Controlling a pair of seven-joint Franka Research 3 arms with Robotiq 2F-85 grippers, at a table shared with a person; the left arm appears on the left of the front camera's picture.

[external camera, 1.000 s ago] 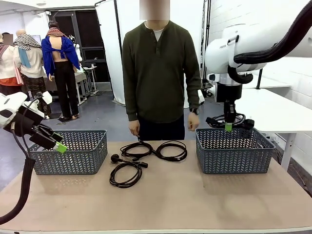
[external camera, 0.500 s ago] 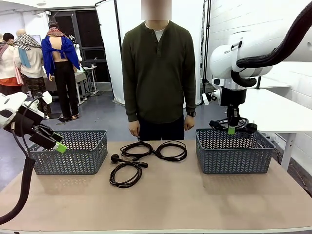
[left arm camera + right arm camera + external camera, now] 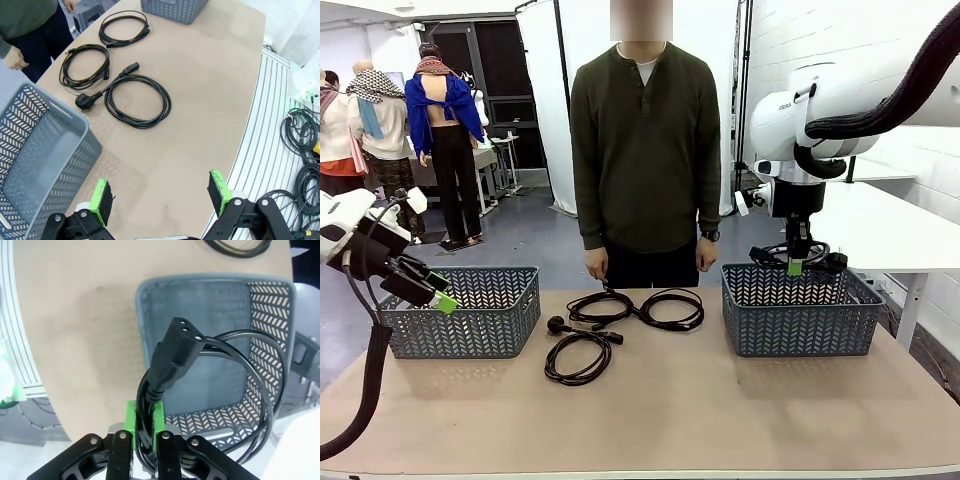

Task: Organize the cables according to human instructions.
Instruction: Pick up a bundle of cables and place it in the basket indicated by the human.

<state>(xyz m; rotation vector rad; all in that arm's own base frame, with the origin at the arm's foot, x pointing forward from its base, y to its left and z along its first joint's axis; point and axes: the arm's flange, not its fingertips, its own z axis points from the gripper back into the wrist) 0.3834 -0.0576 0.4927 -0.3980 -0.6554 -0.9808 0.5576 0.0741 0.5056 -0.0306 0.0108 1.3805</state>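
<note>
Right fingers [image 3: 131, 421] clenched on a cable [image 3: 172, 360] above the right basket [image 3: 270, 295]: lower it inside before releasing; left fingers [image 3: 101, 200] hang released.

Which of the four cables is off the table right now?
The cable clamped in the right hand, hanging over the right basket; the other three lie coiled on the table.

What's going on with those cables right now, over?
Right pincer shut on cable, above right basket. Left pincer open, empty, near left basket. Three cables loose on table. Nothing blocking the basket.
</note>
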